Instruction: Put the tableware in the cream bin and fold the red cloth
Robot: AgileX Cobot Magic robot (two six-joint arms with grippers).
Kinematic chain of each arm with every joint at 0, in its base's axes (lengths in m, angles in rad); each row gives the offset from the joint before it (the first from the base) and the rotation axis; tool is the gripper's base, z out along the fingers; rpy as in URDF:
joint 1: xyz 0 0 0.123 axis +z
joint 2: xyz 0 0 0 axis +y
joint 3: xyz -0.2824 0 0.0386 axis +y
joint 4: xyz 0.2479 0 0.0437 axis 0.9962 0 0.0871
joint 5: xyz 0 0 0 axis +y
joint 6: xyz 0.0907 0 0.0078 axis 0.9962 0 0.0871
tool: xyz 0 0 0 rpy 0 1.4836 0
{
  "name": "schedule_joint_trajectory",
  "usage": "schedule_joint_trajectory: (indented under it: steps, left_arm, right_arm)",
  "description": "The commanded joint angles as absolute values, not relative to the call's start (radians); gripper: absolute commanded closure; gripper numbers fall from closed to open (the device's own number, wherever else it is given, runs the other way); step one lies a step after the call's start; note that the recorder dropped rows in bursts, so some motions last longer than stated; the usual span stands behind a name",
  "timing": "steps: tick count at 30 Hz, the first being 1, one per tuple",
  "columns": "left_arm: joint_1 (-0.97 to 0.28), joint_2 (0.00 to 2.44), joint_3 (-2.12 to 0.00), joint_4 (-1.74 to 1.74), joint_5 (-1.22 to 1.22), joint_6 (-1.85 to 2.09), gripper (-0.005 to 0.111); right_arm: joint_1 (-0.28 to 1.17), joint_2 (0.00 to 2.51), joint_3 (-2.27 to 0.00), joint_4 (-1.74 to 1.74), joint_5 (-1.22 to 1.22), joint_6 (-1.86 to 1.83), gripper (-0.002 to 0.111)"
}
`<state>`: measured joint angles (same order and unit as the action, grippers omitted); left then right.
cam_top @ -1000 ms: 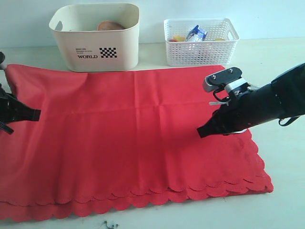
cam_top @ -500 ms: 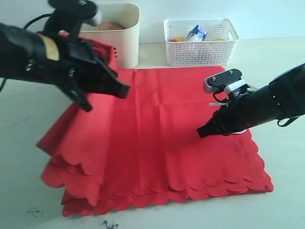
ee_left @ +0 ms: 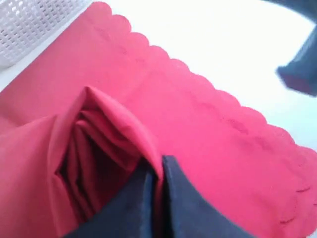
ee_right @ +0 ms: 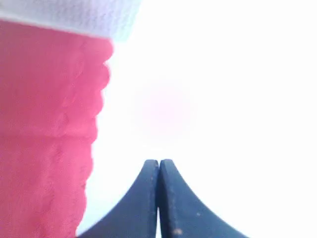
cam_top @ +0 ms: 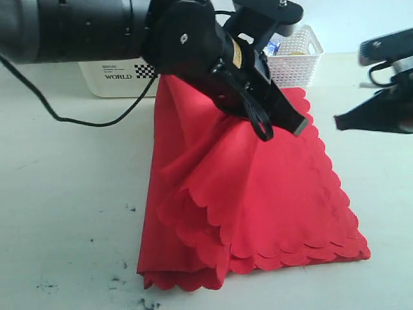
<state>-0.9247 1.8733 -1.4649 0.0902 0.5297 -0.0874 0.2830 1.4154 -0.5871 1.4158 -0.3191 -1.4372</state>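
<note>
Left arm (cam_top: pixel 77 26) has swept from the left side of the cloth (cam_top: pixel 271 194) to past its middle, carrying the left edge along; right end effector (cam_top: pixel 340 121) has drawn back off the cloth to the right. Left end effector (cam_top: pixel 295 124): jaws closed on a bunched pinch of cloth, and the wrist view shows a red sliver caught between the dark fingers (ee_left: pixel 173 198). The held edge is off the worktop (cam_top: pixel 64 194), and fabric drapes from it in loose folds onto the flat right half. The cloth (ee_left: pixel 208 114) is now doubled over, with the fold running along its left side. At the front, the upper layer's scallops fall short of the lower layer's. The right half lies flat, its scalloped border exposed. Right end effector (ee_right: pixel 158 166): jaws pressed together with nothing between them, over bare worktop beside the right border of the cloth (ee_right: pixel 44 124) and clear of it. Bin (cam_top: pixel 110 84) stands at back left, mostly hidden behind the left arm. Only its lower wall with the WORLD text and checker mark shows, so its contents cannot be seen. Basket (cam_top: pixel 297 64) stands at the back, just behind the cloth's far right corner. Its lattice wall also shows at the edge of the left wrist view, basket (ee_left: pixel 29 25), and blurred in the right wrist view, basket (ee_right: pixel 74 15). Dark smudges (cam_top: pixel 122 265) mark the worktop at front left.
</note>
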Motion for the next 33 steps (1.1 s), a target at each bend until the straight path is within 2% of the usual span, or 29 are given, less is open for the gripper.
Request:
schedule_joint_trajectory:
  steps: [1, 5, 12, 14, 16, 17, 18, 19, 20, 23, 25, 26, 27, 28, 29, 33]
  left_arm:
    - [-0.946, 1.978, -1.642, 0.09, 0.589, -0.063, 0.106]
    - [-0.976, 2.141, -1.851, 0.09, 0.63, -0.021, 0.106]
    - [-0.978, 2.321, -1.999, 0.113, 0.589, -0.07, 0.106]
    - [-0.978, 2.355, -2.024, 0.135, 0.587, -0.086, 0.1]
    - [-0.978, 2.371, -2.033, 0.139, 0.589, -0.086, 0.084]
    - [-0.978, 2.379, -2.041, 0.139, 0.582, -0.086, 0.061]
    - [-0.978, 2.381, -2.044, 0.139, 0.583, -0.089, 0.046]
    - [-0.978, 2.381, -2.046, 0.146, 0.583, -0.083, 0.015]
    - [-0.978, 2.376, -2.05, 0.156, 0.583, -0.082, 0.001]
    - [-0.956, 2.334, -2.05, 0.196, 0.699, -0.077, 0.005]
    - [-0.914, 2.282, -2.05, 0.237, 0.881, -0.059, 0.025]
    - [-0.894, 2.265, -2.05, 0.242, 0.931, -0.055, 0.039]
    - [-0.86, 2.233, -2.043, 0.24, 0.994, -0.052, 0.076]
    - [-0.843, 2.211, -2.026, 0.24, 1.003, -0.048, 0.098]
    - [-0.816, 2.167, -1.961, 0.24, 0.992, -0.033, 0.105]
    - [-0.78, 2.052, -1.769, 0.238, 0.899, -0.026, 0.106]
  right_arm:
    - [0.283, 1.227, -0.536, 1.437, -0.366, -1.43, 0.108]
    - [0.283, 1.206, -0.535, 1.438, -0.366, -1.428, 0.108]
    - [0.283, 1.248, -0.535, 1.432, -0.377, -1.428, 0.108]
    - [0.283, 1.248, -0.535, 1.432, -0.38, -1.428, 0.108]
    - [0.283, 1.248, -0.535, 1.432, -0.38, -1.428, 0.108]
    - [0.283, 1.248, -0.535, 1.432, -0.38, -1.428, 0.108]
    - [0.283, 1.248, -0.535, 1.432, -0.38, -1.428, 0.108]
    - [0.283, 1.248, -0.535, 1.432, -0.38, -1.428, 0.108]
    - [0.283, 1.251, -0.535, 1.432, -0.38, -1.428, 0.108]
    - [0.283, 1.253, -0.535, 1.432, -0.38, -1.428, 0.108]
    - [0.283, 1.254, -0.535, 1.432, -0.356, -1.428, 0.108]
    - [0.283, 1.254, -0.535, 1.432, -0.344, -1.428, 0.108]
    - [0.283, 1.254, -0.535, 1.413, -0.294, -1.43, 0.108]
    - [0.283, 1.254, -0.535, 1.398, -0.253, -1.43, 0.108]
    - [0.283, 1.254, -0.535, 1.393, -0.18, -1.43, 0.108]
    - [0.283, 1.259, -0.542, 1.342, -0.031, -1.43, 0.108]
